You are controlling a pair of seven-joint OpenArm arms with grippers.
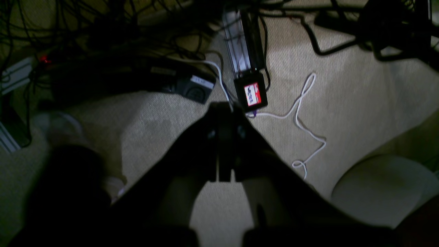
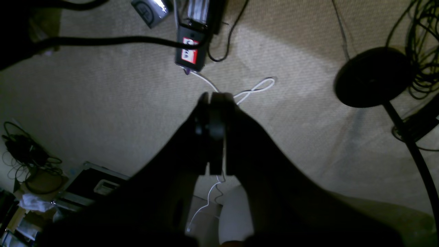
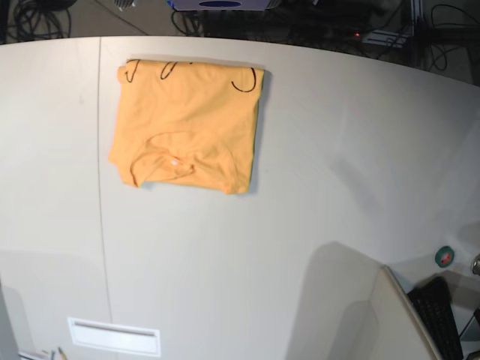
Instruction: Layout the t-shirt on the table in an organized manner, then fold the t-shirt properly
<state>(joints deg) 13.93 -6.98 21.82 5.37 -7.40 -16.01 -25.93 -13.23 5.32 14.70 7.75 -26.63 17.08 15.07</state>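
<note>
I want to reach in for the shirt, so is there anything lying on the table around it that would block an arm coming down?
Nothing visible blocks it. The t-shirt lies folded on the table with bare tabletop on its near, left and right sides. Neither arm shows in the base view; both wrist cameras show carpet, not the table.

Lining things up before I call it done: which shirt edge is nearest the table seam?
The shirt edge on the base view's left. It runs beside the seam, close but not touching; the opposite edge lies well away.
</note>
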